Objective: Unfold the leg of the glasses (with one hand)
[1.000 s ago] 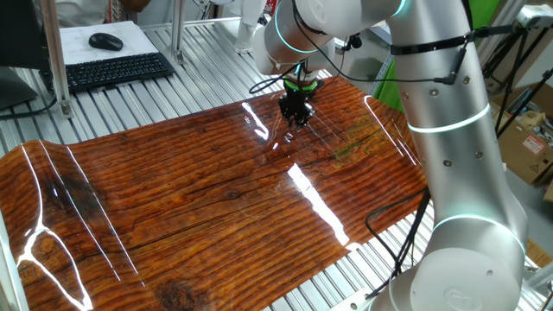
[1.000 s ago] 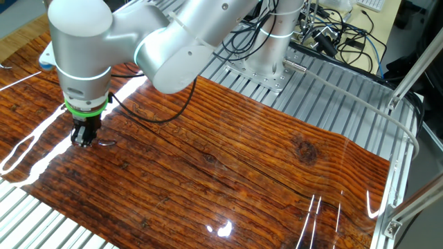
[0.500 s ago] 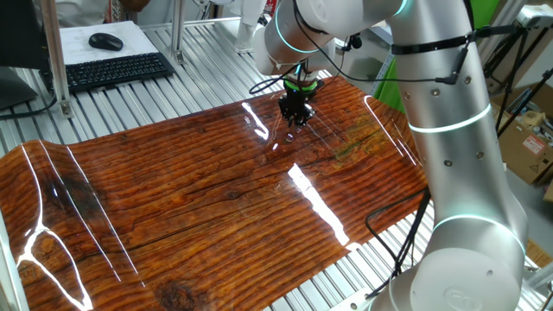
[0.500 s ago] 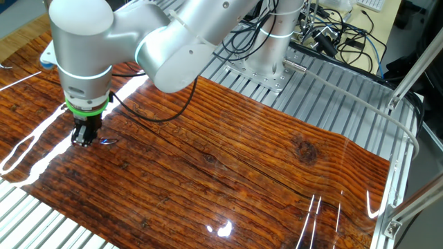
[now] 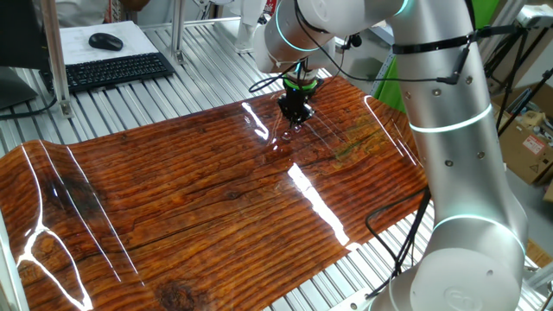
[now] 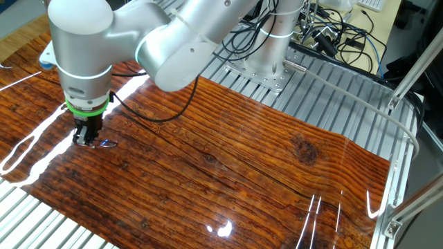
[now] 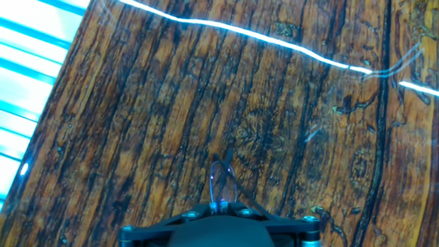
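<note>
Glasses [image 7: 221, 180] at end effector [image 6: 86, 140], low over the tabletop [image 5: 199, 199].
Thin wire loop protrudes just ahead of the end effector; jaws are closed on the glasses.

You have a glossy reddish-brown wood-grain mat [image 5: 199, 199] draped over a ribbed grey metal table [image 5: 207, 65], with white glare streaks [image 5: 315, 203] crossing it. At far left sit a black keyboard [image 5: 112, 69] and a black mouse [image 5: 105, 41] on white paper. A tangle of black cables [image 6: 332, 31] lies far right.
</note>
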Controlling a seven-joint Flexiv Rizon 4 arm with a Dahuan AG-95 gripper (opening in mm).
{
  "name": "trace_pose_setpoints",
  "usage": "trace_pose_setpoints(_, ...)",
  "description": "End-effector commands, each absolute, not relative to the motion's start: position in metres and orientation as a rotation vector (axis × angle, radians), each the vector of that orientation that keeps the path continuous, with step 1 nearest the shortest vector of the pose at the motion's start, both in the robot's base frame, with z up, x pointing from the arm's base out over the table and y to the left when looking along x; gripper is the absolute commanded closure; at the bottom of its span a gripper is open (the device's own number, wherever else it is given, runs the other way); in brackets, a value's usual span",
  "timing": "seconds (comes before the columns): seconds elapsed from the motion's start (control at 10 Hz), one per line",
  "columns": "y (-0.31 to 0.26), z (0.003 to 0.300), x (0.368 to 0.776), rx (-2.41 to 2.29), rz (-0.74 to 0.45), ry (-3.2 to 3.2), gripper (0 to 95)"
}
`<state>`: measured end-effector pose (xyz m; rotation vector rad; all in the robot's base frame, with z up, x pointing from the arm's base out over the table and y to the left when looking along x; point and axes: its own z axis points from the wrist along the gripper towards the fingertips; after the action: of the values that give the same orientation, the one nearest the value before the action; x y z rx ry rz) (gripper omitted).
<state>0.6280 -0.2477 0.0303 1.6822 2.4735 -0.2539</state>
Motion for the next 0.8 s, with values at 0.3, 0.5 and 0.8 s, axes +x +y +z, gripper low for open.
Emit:
trace_pose_setpoints(0.3, -0.232, 0.058, 0.624, 1.694, -0.273, 2.512, 95.0)
trace_pose_setpoints(0.5, -0.219, 0.082, 0.619, 1.702, -0.279, 2.533, 95.0)
trace_pose_setpoints(0.8, -0.2, 0.108, 0.609, 1.692, -0.276, 2.569, 95.0)
